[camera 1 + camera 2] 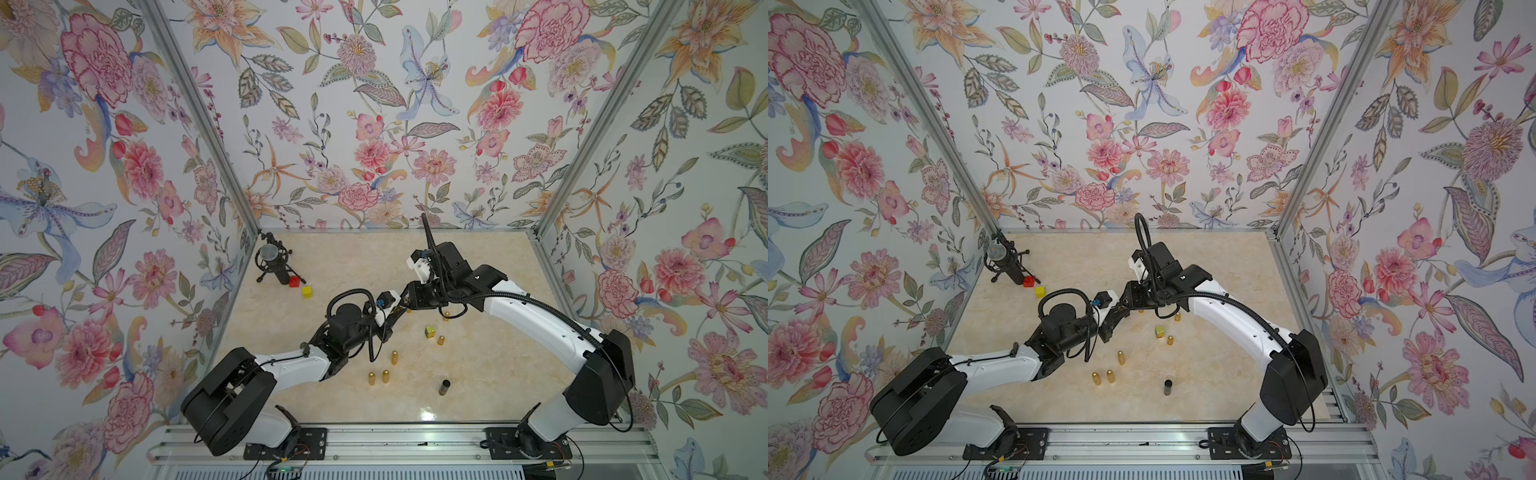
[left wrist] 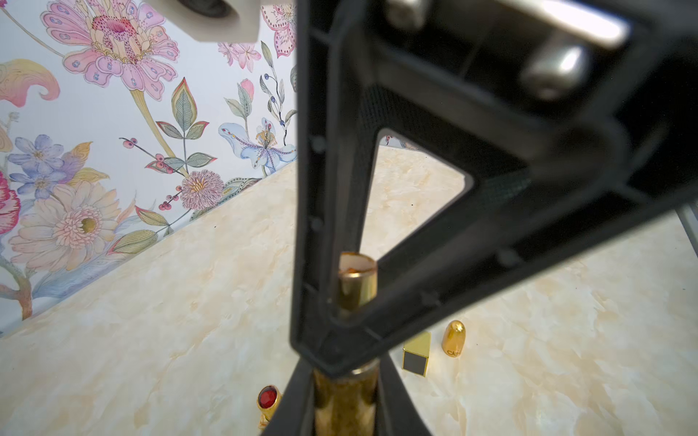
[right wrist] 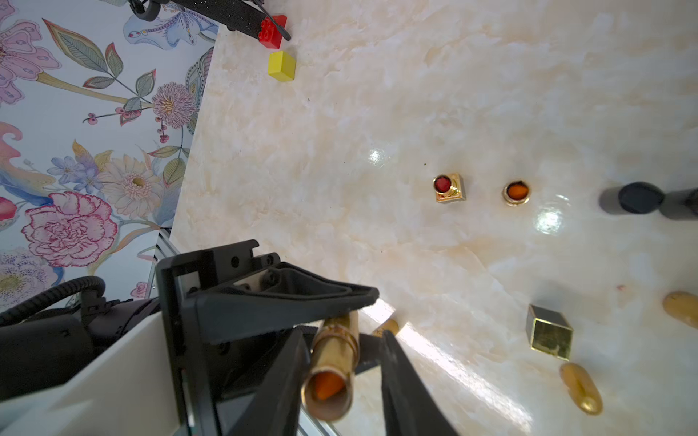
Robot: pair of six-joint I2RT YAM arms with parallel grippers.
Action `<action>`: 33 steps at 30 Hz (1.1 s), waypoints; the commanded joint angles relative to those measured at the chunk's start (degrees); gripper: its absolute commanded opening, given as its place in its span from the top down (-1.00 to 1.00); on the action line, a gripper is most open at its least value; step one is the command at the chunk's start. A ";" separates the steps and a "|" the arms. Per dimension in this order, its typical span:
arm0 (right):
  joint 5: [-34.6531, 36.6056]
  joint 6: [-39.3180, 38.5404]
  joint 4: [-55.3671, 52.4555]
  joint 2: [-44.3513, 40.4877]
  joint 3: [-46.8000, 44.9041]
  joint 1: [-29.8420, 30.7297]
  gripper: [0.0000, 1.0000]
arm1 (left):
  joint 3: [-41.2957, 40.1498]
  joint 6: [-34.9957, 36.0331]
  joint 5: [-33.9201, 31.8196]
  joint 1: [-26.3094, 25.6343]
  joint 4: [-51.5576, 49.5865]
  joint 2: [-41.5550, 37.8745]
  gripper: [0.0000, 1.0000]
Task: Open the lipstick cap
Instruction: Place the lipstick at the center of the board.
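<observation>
Pinching gold lipstick [image 3: 332, 355] w/ L end effector [image 2: 345, 377]; R end effector [image 3: 342, 336] spread astride it, caps [image 1: 394, 356] nearby.

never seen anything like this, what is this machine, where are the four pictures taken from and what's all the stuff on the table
These are two robot arms mounted on a rail at the table's edge: the left arm and the right arm, each ending in a two-fingered gripper. Two pictures come from a camera pair overhead and show nearly the same scene; the other two come from cameras on the arms' wrists. On the marble-look table are gold bullet-shaped pieces, a square gold case, a black tube, a red block, a yellow block and a microphone. The left gripper is clamped on a gold lipstick tube, whose open end shows orange lipstick. The right gripper has its fingers open on either side of that tube.
</observation>
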 commanded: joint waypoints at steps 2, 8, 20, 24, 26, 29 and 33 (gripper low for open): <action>-0.20 0.23 0.52 1.26 1.72 0.52 0.38 | 1.36 0.52 0.48 0.68 -0.20 -1.16 0.93; 0.19 0.37 0.55 1.37 1.69 0.52 0.56 | 1.19 0.78 0.22 0.64 -0.55 -1.02 0.94; 0.95 0.79 0.56 0.87 2.19 0.58 0.68 | 1.13 0.74 -0.04 0.66 -0.77 -1.25 0.31; 2.64 0.90 0.54 0.43 2.27 0.13 0.69 | 1.11 0.90 -0.96 0.66 -1.69 -1.72 -0.82; 4.30 0.90 0.42 0.15 1.77 -0.45 0.69 | 0.81 1.30 -1.79 0.66 -2.68 -2.28 -0.98; 7.20 0.19 -0.08 0.39 0.93 -1.26 0.69 | 0.20 1.31 -3.08 0.66 -4.13 -3.91 -0.98; 13.28 -2.39 -1.25 1.75 0.03 -1.12 0.69 | -1.81 -0.11 -5.00 0.81 -4.94 -7.52 -0.98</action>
